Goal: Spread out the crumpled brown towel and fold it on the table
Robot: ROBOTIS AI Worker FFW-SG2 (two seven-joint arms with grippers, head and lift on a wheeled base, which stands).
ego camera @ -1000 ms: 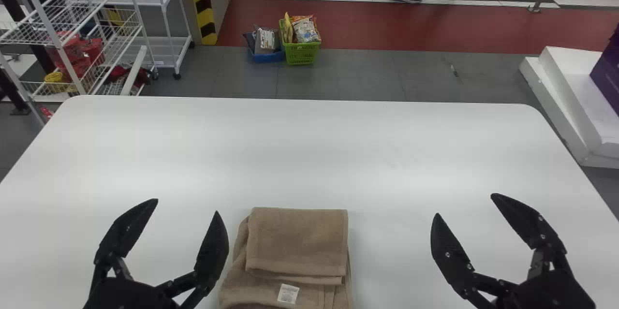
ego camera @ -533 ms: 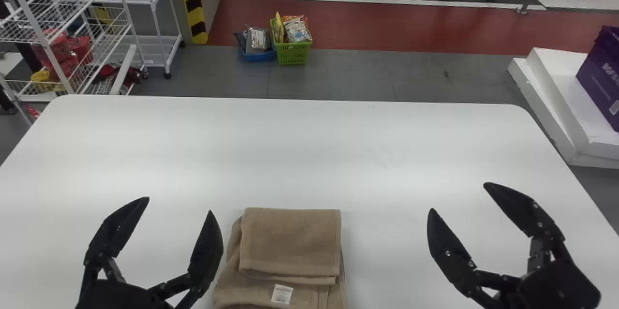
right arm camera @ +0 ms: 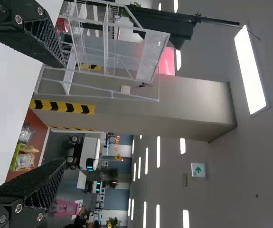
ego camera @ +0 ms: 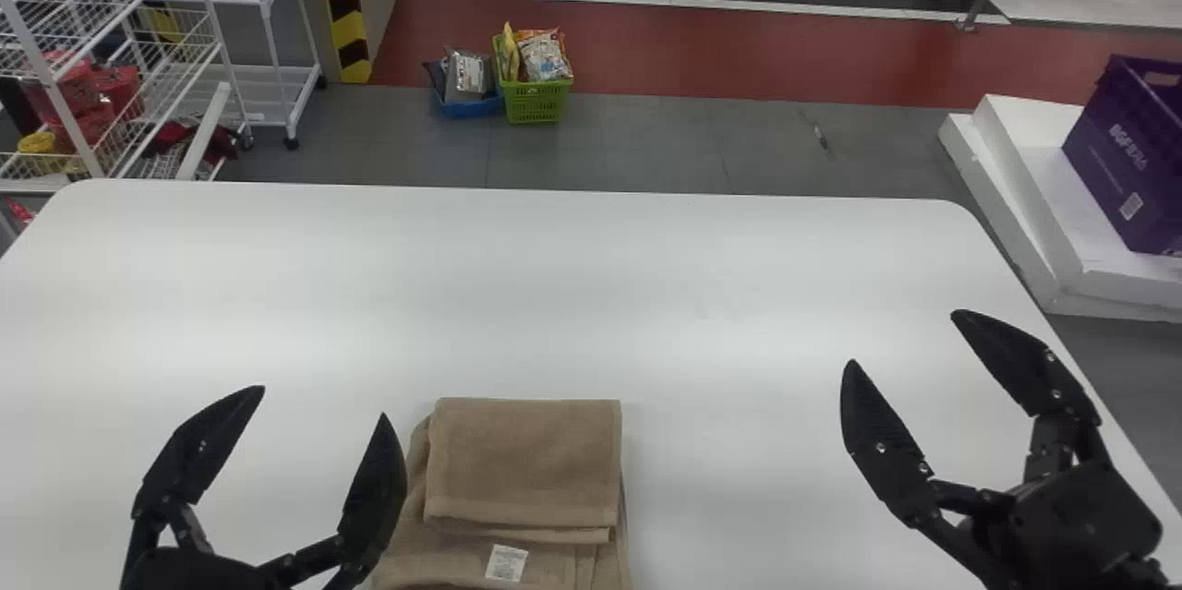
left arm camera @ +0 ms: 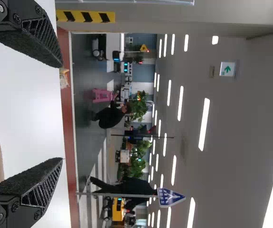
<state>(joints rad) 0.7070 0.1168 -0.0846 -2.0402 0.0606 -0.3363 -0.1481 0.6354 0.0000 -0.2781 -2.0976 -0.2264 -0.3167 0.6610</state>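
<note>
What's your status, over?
Left pincer and right pincer open, empty. Brown towel folded on white table. Possible obstruction: left pincer, near towel's left side.

White lettering point(ego camera: 1128, 147) runs across that purple crate point(ego camera: 1097, 179), with a small white label point(ego camera: 1131, 205) below it. The brown towel point(ego camera: 522, 461) has a white tag point(ego camera: 506, 563), its print too tiny for me. Up high, a white sign point(left arm camera: 228, 69) shows a green arrow; a blue sign point(left arm camera: 170, 197) with white marks stands on a pole point(left arm camera: 117, 195).

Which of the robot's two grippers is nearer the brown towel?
The left gripper: in the head view it hangs close beside the brown towel, whereas a stretch of table separates the right gripper from it.
</note>
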